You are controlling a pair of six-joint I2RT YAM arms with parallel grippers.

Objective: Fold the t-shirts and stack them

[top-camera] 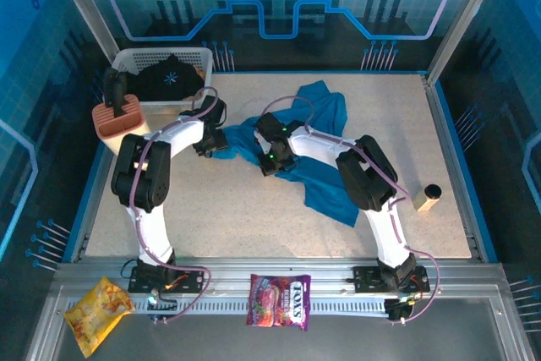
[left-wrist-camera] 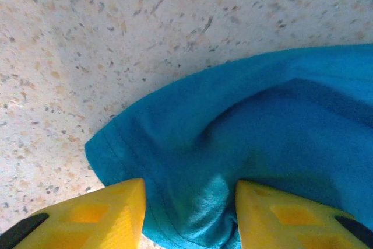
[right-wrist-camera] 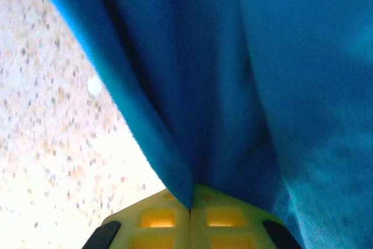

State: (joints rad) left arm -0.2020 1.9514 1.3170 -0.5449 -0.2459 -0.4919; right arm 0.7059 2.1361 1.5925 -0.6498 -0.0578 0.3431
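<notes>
the teal shirt (top-camera: 325, 158) lies crumpled at the centre of the table (top-camera: 254, 226), trailing toward 4 o'clock. the black shirt (top-camera: 169, 76) sits in the basket (top-camera: 127, 58) at 10 o'clock. the right gripper (right-wrist-camera: 189, 205) has its fingers pressed together on a fold of teal cloth. the left gripper (left-wrist-camera: 189, 202) stands with fingers apart, astride the hemmed edge, not clamped. this looks like step 1, taking hold to spread the shirt flat. next the left fingers should pinch the hem before both arms draw apart.
</notes>
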